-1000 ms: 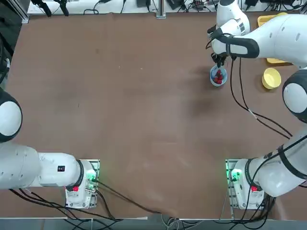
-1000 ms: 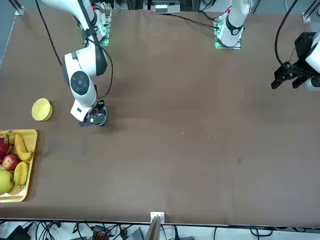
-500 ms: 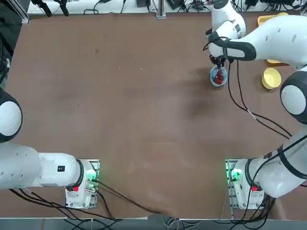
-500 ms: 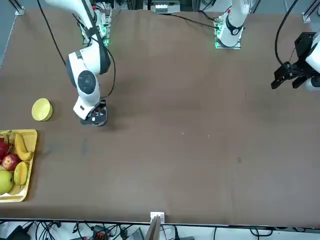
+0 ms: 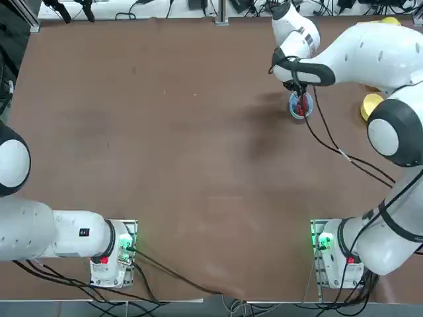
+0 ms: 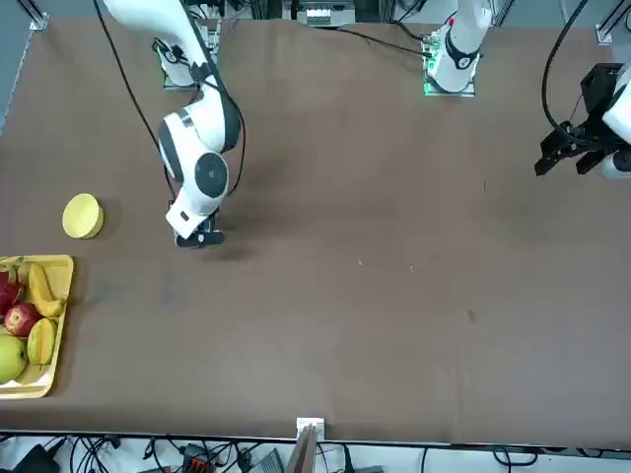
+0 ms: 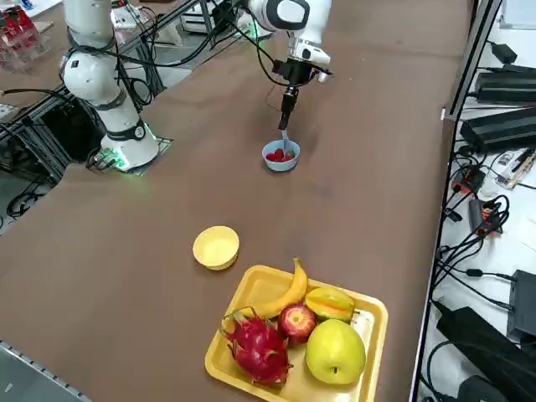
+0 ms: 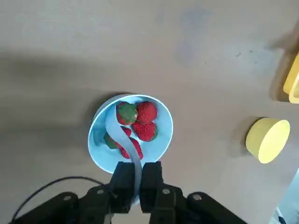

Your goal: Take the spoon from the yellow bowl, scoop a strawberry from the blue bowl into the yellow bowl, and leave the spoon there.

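My right gripper (image 8: pixel 135 169) is shut on the handle of the pale spoon (image 8: pixel 122 133). It hangs just above the blue bowl (image 8: pixel 96 142), and the spoon's scoop end dips among the red strawberries (image 8: pixel 146 112) inside it. From the side, the gripper (image 7: pixel 287 102) holds the spoon (image 7: pixel 285 136) nearly upright over the blue bowl (image 7: pixel 280 157). From overhead, the gripper (image 5: pixel 296 86) stands at the bowl's (image 5: pixel 301 107) far edge. The yellow bowl (image 7: pixel 216 247) (image 5: pixel 370 105) sits apart, toward the table's right side, with nothing in it.
A yellow rectangular tray (image 7: pixel 368 303) with banana, apple, dragon fruit and other fruit lies beyond the yellow bowl near the table's corner; its rim (image 6: pixel 61 264) also shows from the front. Black cables trail from the right arm across the table.
The right arm's wrist has swung toward the table's middle while the gripper stayed over the blue bowl, still shut on the spoon. The bowls have not moved.
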Motion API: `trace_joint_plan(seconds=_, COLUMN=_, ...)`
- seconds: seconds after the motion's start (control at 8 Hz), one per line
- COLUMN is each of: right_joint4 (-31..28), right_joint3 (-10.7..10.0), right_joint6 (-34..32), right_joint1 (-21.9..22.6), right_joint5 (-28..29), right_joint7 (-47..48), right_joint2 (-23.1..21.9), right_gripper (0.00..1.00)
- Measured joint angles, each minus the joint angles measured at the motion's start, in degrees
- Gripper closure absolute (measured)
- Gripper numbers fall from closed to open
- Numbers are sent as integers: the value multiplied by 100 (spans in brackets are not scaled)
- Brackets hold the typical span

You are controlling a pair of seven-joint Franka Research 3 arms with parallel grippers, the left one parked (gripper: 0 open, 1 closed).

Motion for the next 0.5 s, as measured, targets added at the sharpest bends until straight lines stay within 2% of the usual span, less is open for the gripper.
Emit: trace_joint_plan(seconds=0.5, right_joint4=272, right_joint3=-1, right_joint6=-442, right_joint1=207, right_joint5=-333, right_joint7=258, right_joint2=350, right_gripper=89)
